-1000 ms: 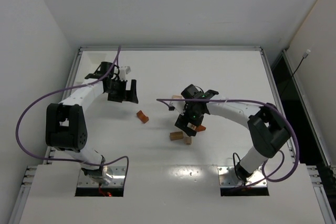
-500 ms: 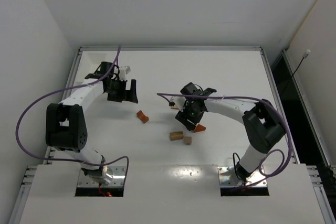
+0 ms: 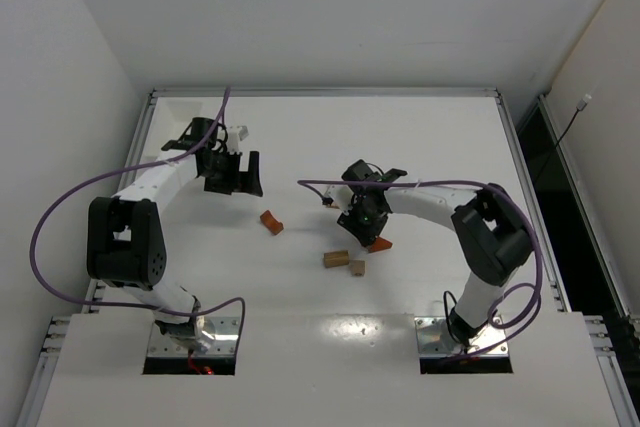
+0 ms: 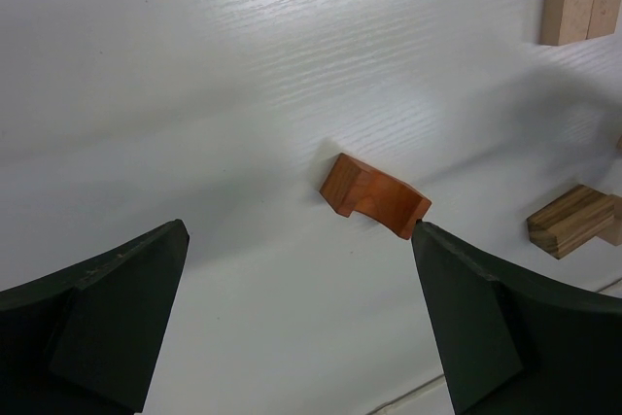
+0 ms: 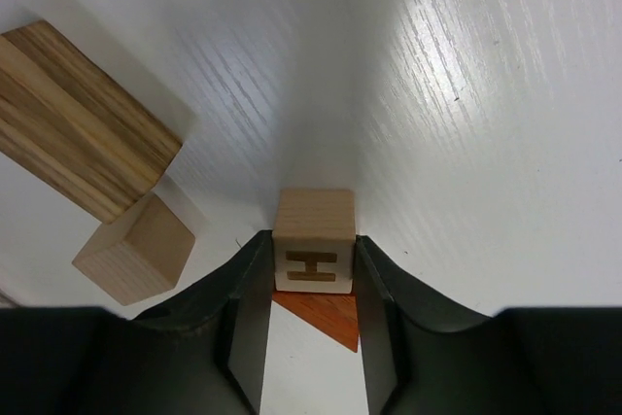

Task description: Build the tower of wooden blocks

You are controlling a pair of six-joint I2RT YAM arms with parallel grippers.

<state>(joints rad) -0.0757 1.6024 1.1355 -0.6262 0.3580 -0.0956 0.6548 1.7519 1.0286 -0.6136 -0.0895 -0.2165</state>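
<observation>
The tower's wooden blocks lie singly on the white table [image 3: 430, 137]. My right gripper [image 5: 311, 246] is low over the table, shut on a pale cube [image 5: 313, 238] marked with an H, its pads against both sides. A reddish-brown wedge [image 5: 328, 319] lies just in front of the cube, between the jaws. In the top view the right gripper [image 3: 362, 217] covers the cube, and the wedge [image 3: 380, 244] shows beside it. My left gripper [image 4: 299, 240] stands open above the table, with a reddish-brown notched block [image 4: 374, 198] lying beyond its fingertips.
A striped tan block [image 5: 83, 119] and a small pale cube [image 5: 136, 245] lie left of the right gripper, seen from above as the tan block [image 3: 336, 258] and the small cube [image 3: 357, 267]. The notched block [image 3: 271, 222] lies between the arms. A raised rim [image 3: 325, 92] bounds the table's far edge.
The right gripper has moved a little away from the arm bases and its jaws have closed from wide open onto the H cube. The left arm has not moved.
</observation>
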